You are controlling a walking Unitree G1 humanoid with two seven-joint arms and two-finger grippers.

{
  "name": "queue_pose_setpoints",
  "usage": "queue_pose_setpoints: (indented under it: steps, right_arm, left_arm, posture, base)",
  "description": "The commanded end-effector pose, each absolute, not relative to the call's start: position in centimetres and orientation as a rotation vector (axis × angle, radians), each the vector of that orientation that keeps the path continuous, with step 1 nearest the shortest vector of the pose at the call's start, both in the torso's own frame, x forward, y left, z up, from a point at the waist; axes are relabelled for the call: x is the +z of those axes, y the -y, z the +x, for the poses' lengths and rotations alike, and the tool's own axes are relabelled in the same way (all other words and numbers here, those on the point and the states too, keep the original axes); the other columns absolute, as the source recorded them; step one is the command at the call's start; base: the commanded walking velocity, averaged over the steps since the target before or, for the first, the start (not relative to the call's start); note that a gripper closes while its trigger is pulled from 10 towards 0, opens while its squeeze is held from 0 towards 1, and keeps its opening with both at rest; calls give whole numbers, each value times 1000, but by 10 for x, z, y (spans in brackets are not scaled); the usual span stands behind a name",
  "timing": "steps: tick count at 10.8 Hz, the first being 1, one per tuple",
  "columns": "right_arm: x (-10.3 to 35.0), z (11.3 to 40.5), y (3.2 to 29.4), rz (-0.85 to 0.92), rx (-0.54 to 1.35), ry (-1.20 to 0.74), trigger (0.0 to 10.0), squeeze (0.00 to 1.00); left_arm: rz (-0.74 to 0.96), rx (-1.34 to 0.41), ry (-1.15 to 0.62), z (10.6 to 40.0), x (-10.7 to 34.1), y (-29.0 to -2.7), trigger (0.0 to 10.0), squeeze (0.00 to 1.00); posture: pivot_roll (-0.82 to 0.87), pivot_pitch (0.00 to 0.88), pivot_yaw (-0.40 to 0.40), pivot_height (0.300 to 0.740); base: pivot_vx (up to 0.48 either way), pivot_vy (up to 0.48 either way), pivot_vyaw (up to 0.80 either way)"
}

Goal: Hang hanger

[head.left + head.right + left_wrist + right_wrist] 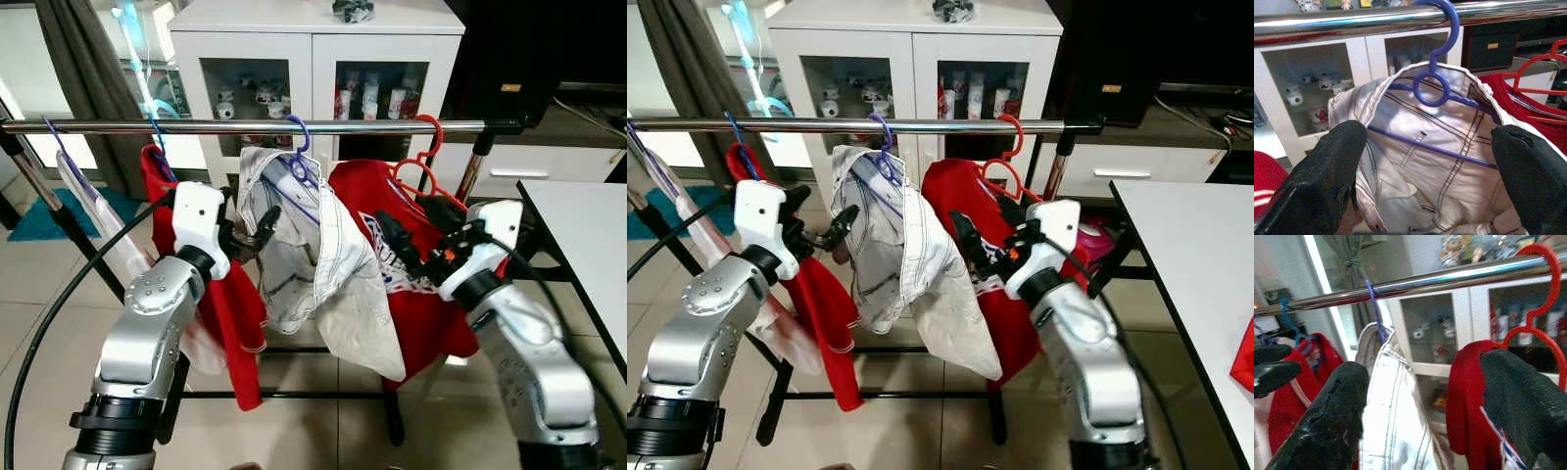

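A chrome rail (225, 126) runs across in front of me. A purple-blue hanger (300, 147) is hooked over it and carries a white garment (323, 264). My left gripper (258, 235) is open beside the garment's left edge. In the left wrist view its fingers (1332, 166) stand wide on either side of the garment, below the hanger's hook (1442, 29). A red hanger (423, 162) with a red shirt (431, 294) hangs to the right. My right gripper (400, 237) is open in front of that shirt, and its fingers (1332, 416) hold nothing.
Further left on the rail hang a blue hanger with a red garment (157, 171) and a purple hanger with a pale garment (78, 191). A white glass-door cabinet (313, 44) stands behind. A white table (588, 225) is close on the right, with a red cloth (1244, 362) on it.
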State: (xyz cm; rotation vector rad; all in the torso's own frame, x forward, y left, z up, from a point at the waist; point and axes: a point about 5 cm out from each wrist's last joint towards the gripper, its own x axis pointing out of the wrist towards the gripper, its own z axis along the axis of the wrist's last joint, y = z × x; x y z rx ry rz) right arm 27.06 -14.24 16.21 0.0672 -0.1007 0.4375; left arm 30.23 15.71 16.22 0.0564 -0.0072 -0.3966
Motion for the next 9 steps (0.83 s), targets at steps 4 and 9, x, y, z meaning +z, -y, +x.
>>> queue_pose_setpoints:
  steps: [4,9]
  right_arm:
    - [168,269,138,21,390,174,10000,1000]
    - [161,271,138,92,290,166,10000,1000]
  left_arm:
    - [65,-397,5,296,160,-154,10000,996]
    - [121,-364,20,294,155,-159,10000,212]
  posture:
    - [18,6,39,740]
    - [24,10,30,740]
  base:
    - [0,0,0]
    - [0,0,0]
